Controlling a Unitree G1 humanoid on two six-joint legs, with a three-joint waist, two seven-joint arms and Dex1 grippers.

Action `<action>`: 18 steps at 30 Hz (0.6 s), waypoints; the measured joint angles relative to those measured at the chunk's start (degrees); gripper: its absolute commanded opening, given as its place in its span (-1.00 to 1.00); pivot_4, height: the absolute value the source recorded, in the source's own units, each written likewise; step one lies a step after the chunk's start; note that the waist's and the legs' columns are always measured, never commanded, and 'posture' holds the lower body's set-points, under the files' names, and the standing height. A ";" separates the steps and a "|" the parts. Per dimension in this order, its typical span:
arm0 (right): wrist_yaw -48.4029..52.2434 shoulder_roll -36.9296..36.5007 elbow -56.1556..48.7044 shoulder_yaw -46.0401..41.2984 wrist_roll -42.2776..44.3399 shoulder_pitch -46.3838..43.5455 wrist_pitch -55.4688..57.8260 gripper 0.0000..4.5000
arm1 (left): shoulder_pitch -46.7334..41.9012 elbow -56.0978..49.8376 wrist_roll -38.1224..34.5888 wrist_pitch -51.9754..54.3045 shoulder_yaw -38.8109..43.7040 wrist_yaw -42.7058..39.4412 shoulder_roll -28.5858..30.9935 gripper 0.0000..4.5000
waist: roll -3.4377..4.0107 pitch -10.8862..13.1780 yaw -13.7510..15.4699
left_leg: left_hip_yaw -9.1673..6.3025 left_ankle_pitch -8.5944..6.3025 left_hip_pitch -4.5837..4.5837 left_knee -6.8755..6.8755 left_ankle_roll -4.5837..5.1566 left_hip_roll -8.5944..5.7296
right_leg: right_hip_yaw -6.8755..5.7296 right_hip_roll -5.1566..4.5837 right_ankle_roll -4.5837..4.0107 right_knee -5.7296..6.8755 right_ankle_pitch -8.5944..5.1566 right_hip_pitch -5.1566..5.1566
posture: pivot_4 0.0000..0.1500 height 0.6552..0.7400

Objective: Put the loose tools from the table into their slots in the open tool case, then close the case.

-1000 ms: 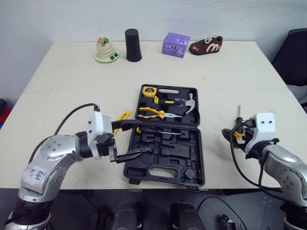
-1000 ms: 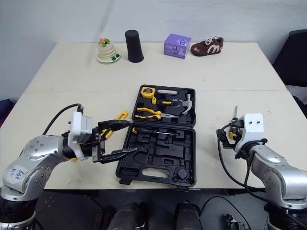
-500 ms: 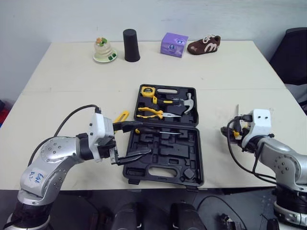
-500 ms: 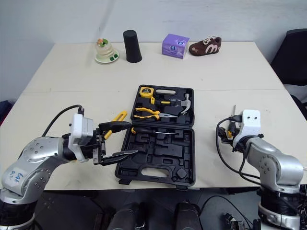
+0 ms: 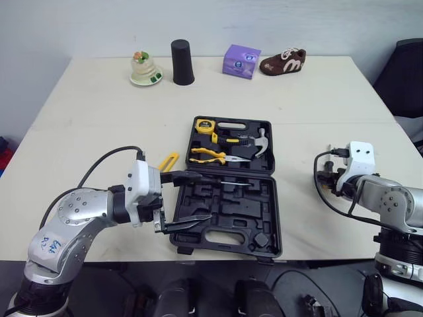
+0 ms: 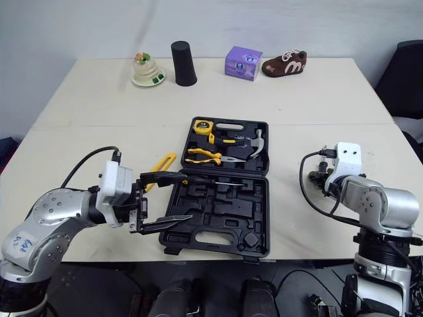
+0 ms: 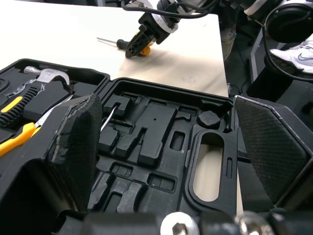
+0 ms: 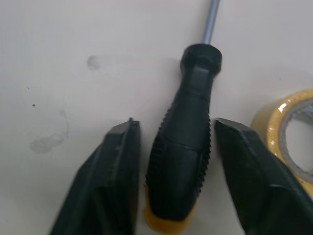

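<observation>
Screwdriver (image 8: 182, 147) with a black ribbed handle and a yellow butt is seen lying flat on the desk (image 5: 297, 99), well apart from the open tool case (image 5: 225, 206), on the case's right side. The right gripper (image 8: 176, 126) is held open around that handle. One black finger is placed on each side, a narrow strip of desk is left showing between each finger and the handle, and nothing is clamped. The metal shaft is pointed away from the gripper. A yellow tape roll (image 8: 276, 117) is seen close to the handle, just beside one finger.

The left gripper (image 5: 202, 197) is spread wide and carries nothing. It is held over the left edge of the case's near half, with one finger near the hinge line and the other nearer the carry handle. The moulded slots of that near half are unfilled, except that a slim screwdriver (image 5: 228, 182) is laid along its hinge side. A tape measure (image 5: 205, 125), pliers (image 5: 210, 156) and a hammer (image 5: 260, 141) are seated in the far half. A yellow tool (image 5: 167, 160) is left on the desk just beside the case's left edge.

Well beyond the case's far edge, a black cup (image 5: 182, 61), a purple box (image 5: 241, 61) and a brown shoe (image 5: 283, 61) are lined up on the desk.
</observation>
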 measured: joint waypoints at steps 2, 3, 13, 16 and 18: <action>-0.02 0.82 -0.89 -0.40 -0.33 0.01 0.89 -0.55 | 0.11 -0.02 -0.16 -0.04 -0.01 -0.52 0.21 1.00 | 0.00 0.00 -0.11 | 0.02 0.00 0.01 0.00 0.00 0.02 | 0.03 0.02 0.00 0.00 0.00 0.00 | 1.00 1.00; -0.05 1.03 -1.06 -0.59 -0.52 0.01 1.16 -0.55 | 0.35 -0.02 -0.20 -0.10 -0.01 -0.91 0.46 1.00 | 0.00 0.00 -0.10 | 0.02 0.00 0.01 0.01 0.00 0.04 | 0.02 0.03 0.00 0.00 0.00 0.00 | 1.00 1.00; 15.46 -6.05 -3.56 6.53 -2.39 2.76 -14.86 -0.55 | 0.66 1.88 -2.13 -0.54 1.95 -5.21 3.10 1.00 | 0.07 0.06 -0.03 | 0.16 -0.01 -0.03 -0.03 0.01 0.00 | 0.06 0.05 0.00 -0.01 0.00 -0.15 | 1.00 1.00; 30.71 -14.86 -5.28 9.89 -2.20 0.00 -24.92 -0.55 | 0.76 3.99 -2.82 -0.58 4.92 -8.17 6.03 1.00 | 0.10 0.08 -0.16 | 0.32 -0.04 0.08 -0.03 0.00 0.13 | -0.08 0.19 0.05 -0.05 0.03 -0.14 | 1.00 1.00; 38.28 -18.23 -6.40 12.52 -1.86 -0.96 -28.58 -0.55 | 0.84 4.69 -3.45 -0.98 5.93 -8.98 6.01 1.00 | 0.04 0.09 -0.09 | 0.32 -0.07 0.10 -0.01 -0.05 0.23 | -0.07 0.25 0.05 -0.07 0.03 -0.13 | 1.00 1.00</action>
